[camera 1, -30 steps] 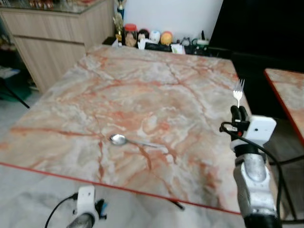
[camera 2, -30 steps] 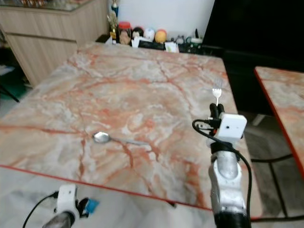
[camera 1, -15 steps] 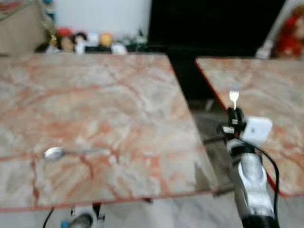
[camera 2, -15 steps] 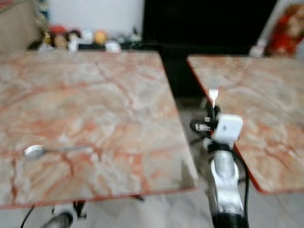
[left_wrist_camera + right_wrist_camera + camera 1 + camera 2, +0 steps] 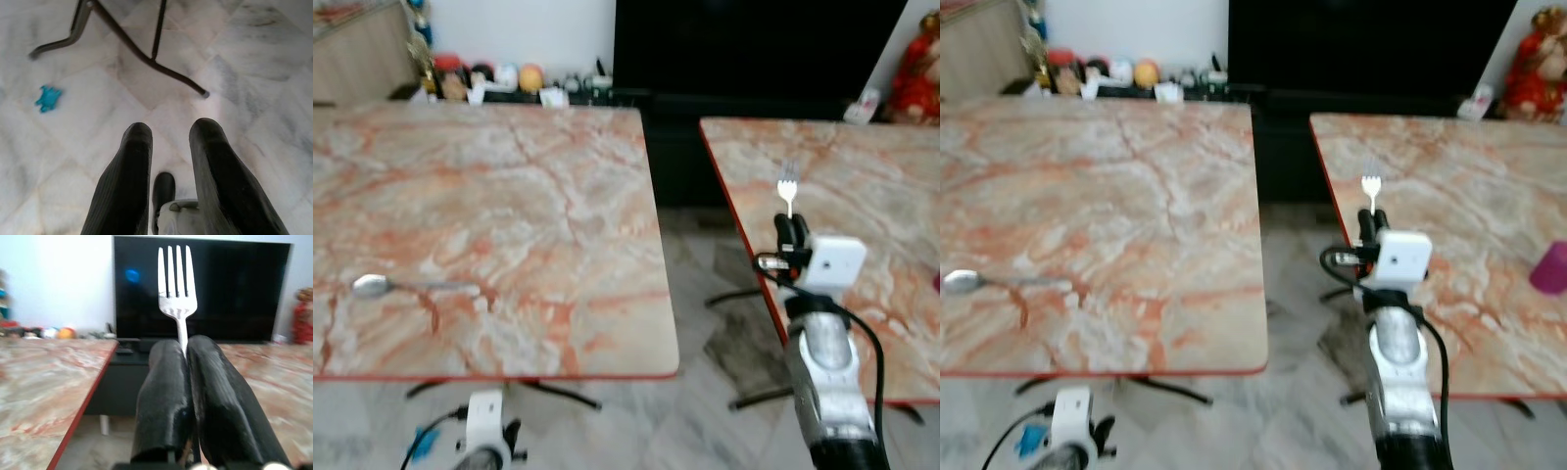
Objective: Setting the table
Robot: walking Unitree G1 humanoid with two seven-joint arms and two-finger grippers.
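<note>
Our right gripper [image 5: 185, 350] pinches one fork [image 5: 177, 281] about level, tines forward, over the near edge of the right table [image 5: 1449, 186]. Our left gripper [image 5: 168, 134] hangs parted above the floor [image 5: 244, 58]. One spoon [image 5: 406, 286] lies on the left table [image 5: 509, 186]; a pink object [image 5: 1551, 267] is cut off at the frame's edge.

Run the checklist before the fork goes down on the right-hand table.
1. Right gripper shut on fork: ok.
2. Fork about level, tines forward: ok.
3. Right table bare near the gripper: ok.
4. Pink object at that table's right side, apart from the fork: ok.
5. Spoon already on left table: ok.
6. Left gripper open, high over the floor: ok.
</note>
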